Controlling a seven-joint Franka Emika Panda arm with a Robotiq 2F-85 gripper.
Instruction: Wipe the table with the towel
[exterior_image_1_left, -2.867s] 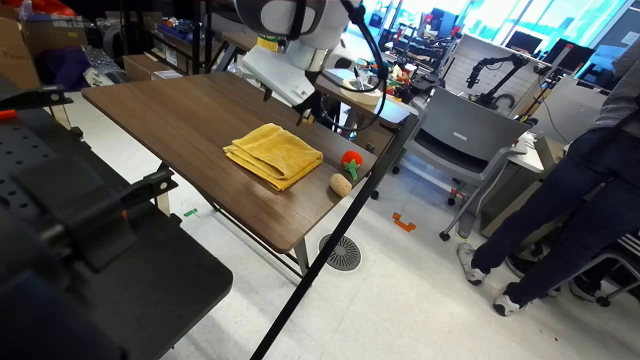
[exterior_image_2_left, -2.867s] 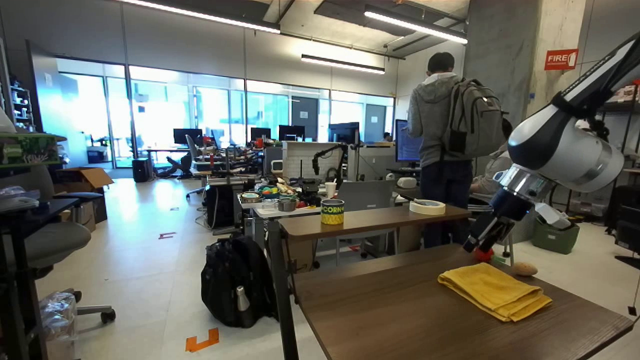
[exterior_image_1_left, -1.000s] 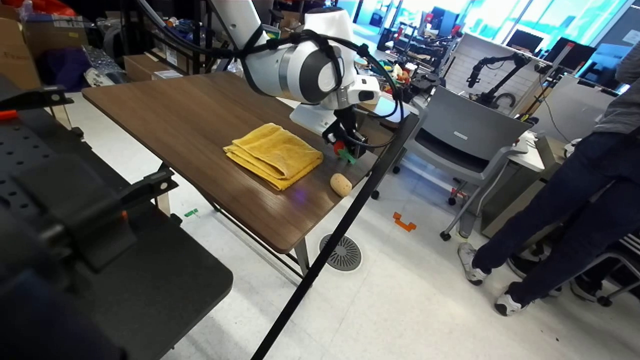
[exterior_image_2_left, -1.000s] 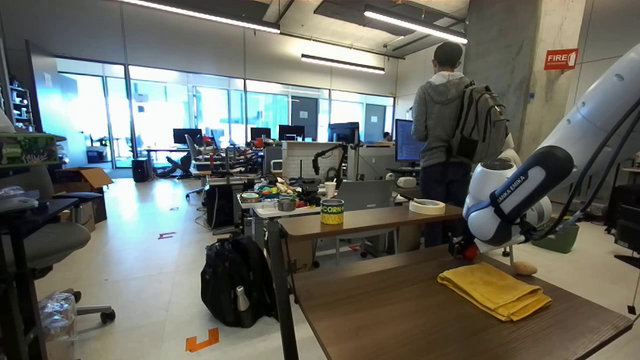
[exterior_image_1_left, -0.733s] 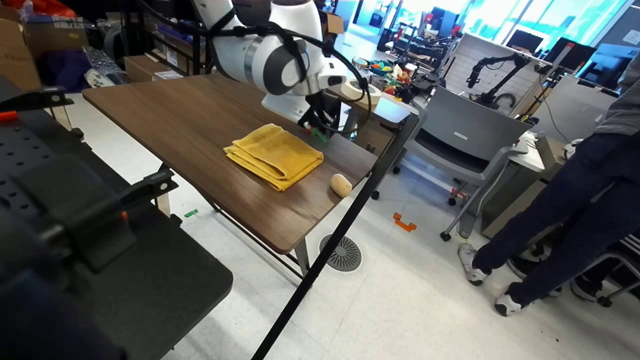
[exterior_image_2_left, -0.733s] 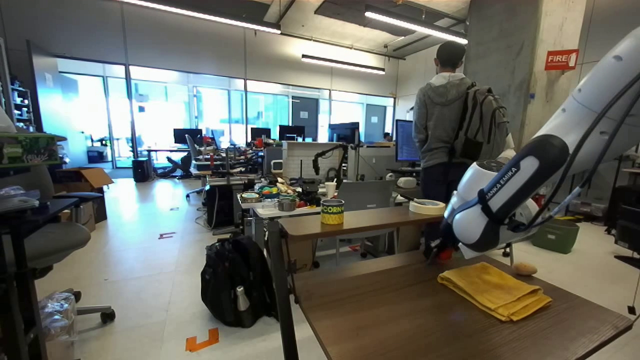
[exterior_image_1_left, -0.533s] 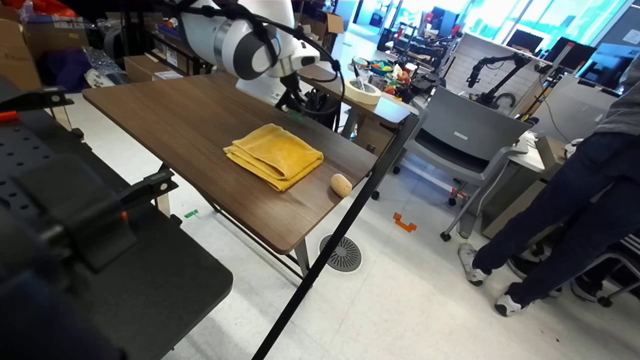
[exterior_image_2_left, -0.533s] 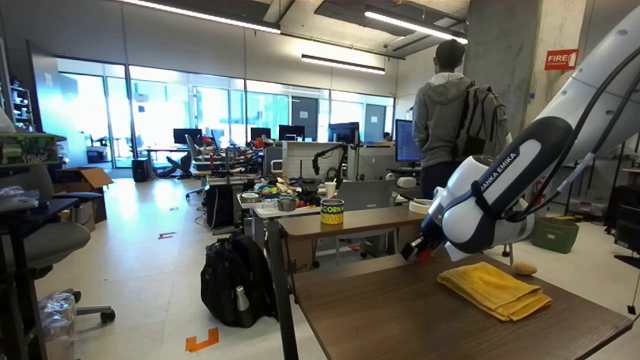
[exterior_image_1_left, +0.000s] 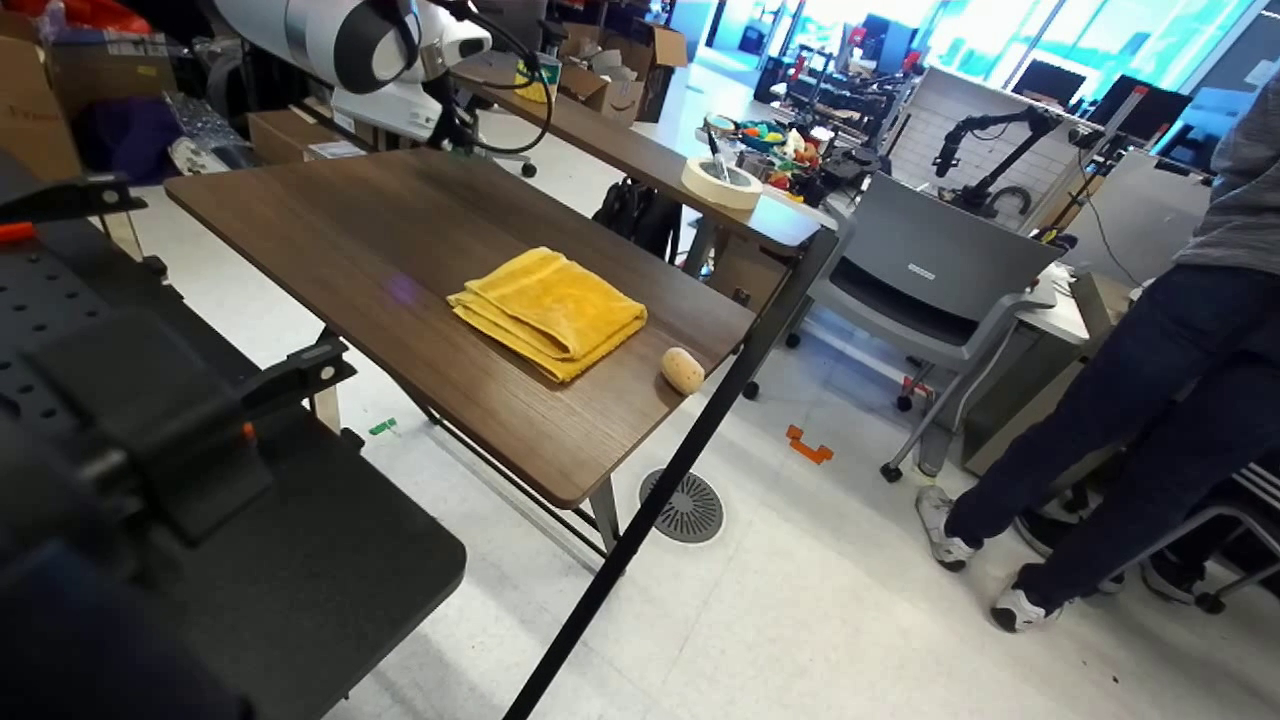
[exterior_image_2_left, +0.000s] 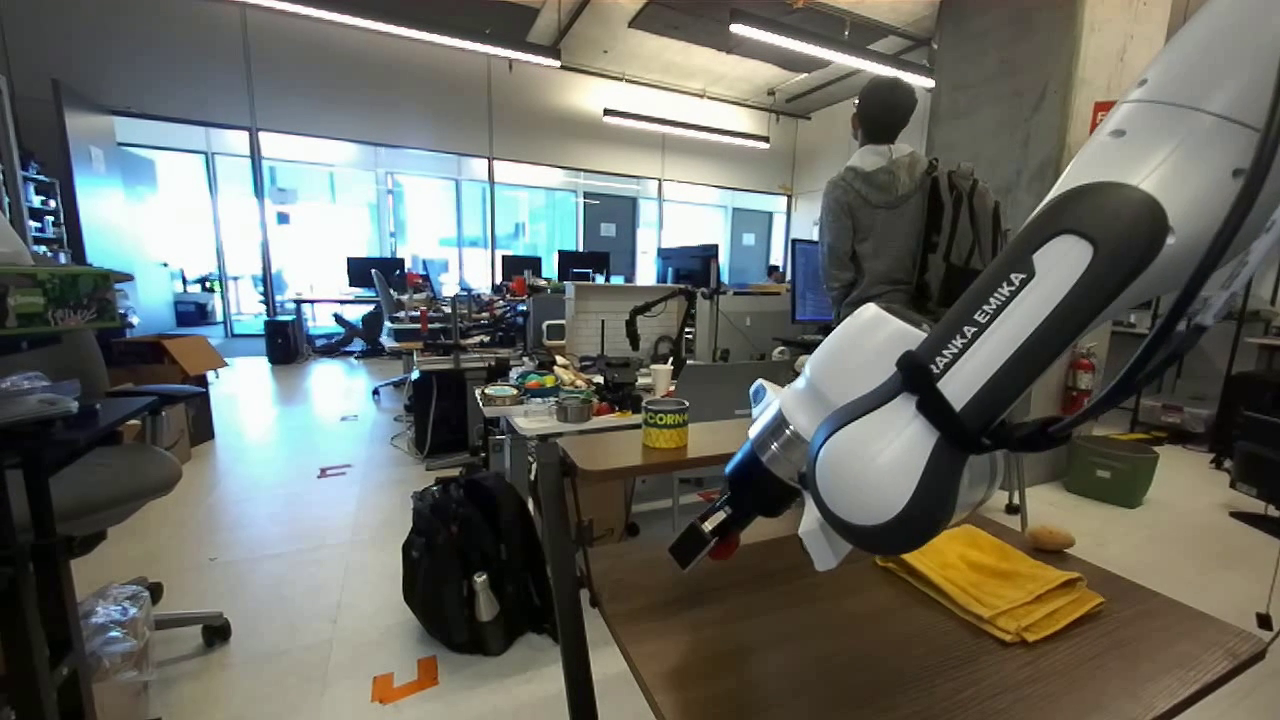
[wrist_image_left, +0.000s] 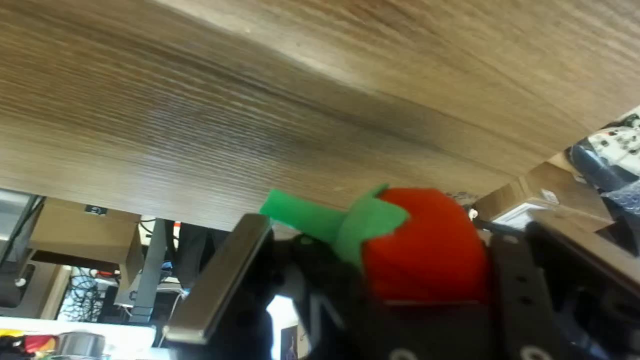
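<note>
The yellow towel (exterior_image_1_left: 555, 305) lies folded on the brown wood-grain table (exterior_image_1_left: 340, 225); in an exterior view the robot arm partly hides the towel (exterior_image_2_left: 1000, 585). My gripper (exterior_image_2_left: 705, 545) is away from the towel, low over the opposite end of the table. It is shut on a red toy tomato (wrist_image_left: 425, 245) with a green stem, which fills the space between the fingers in the wrist view. In an exterior view the tomato (exterior_image_2_left: 725, 547) peeks out beside the fingertips. Whether it touches the tabletop, I cannot tell.
A beige potato-like ball (exterior_image_1_left: 682, 370) sits near the table corner beside the towel. A raised shelf (exterior_image_1_left: 620, 140) runs along one long side, bearing a corn can (exterior_image_2_left: 665, 424) and a tape roll (exterior_image_1_left: 720, 183). A black cart (exterior_image_1_left: 330, 570) stands close by.
My gripper came down to the tomato beside the towel, closed on it and carried it along the table to the opposite end. Towel and beige ball stayed where they were.
</note>
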